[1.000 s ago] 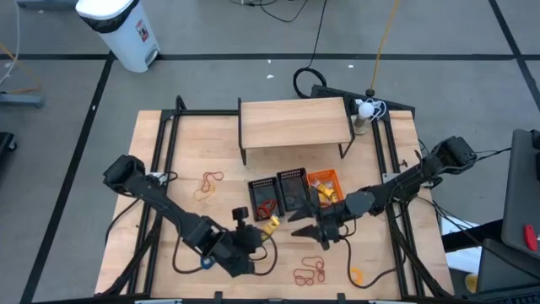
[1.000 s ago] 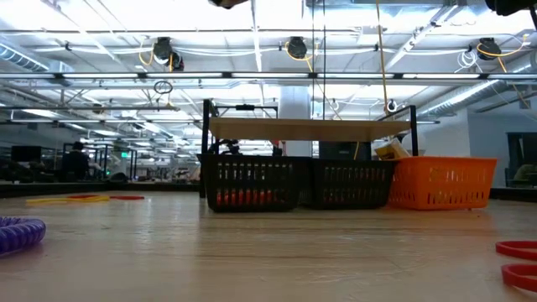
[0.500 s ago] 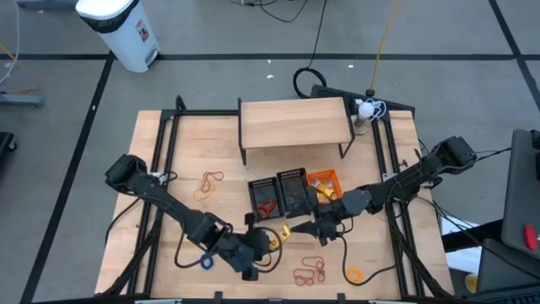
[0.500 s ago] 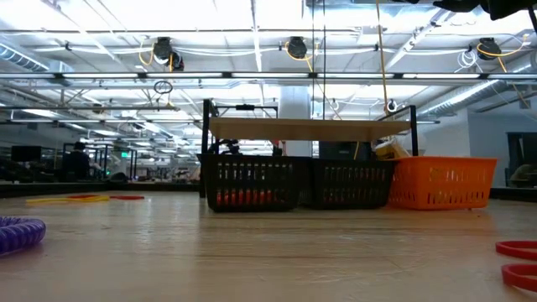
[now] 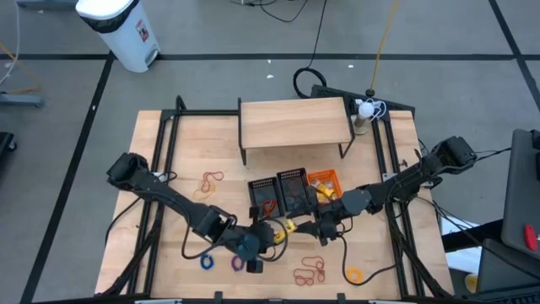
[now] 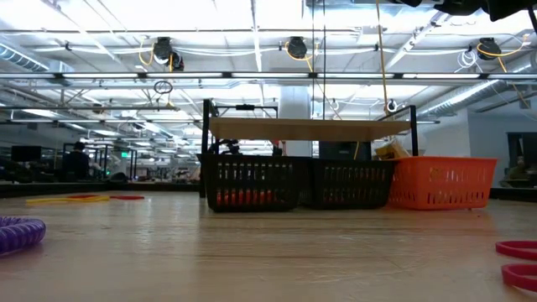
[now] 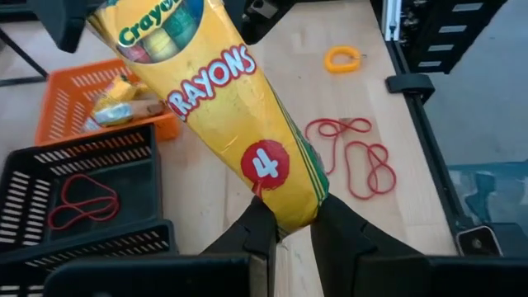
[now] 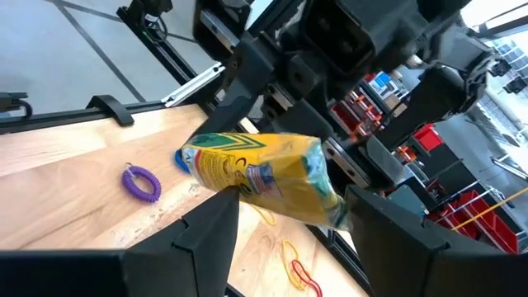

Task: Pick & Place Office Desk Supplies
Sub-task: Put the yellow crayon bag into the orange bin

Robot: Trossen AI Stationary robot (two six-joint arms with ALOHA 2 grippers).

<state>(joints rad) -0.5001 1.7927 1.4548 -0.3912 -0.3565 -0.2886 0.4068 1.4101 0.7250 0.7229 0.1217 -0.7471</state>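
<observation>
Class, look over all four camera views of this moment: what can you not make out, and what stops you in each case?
- Crayon pack: its top end is cut off by the left wrist picture's edge.
- Both pincers' fingers: out of the low view, so the handover is unseen there.
- Orange basket: contents too jumbled to name in the left wrist view.
- Pack in the high view: too small to read.

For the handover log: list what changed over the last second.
The left pincer, shut on the crayon pack, carried it rightward between the right pincer's open fingers. This uncovered the purple coil beside the blue coil. Baskets and red rubber bands stayed put.
</observation>
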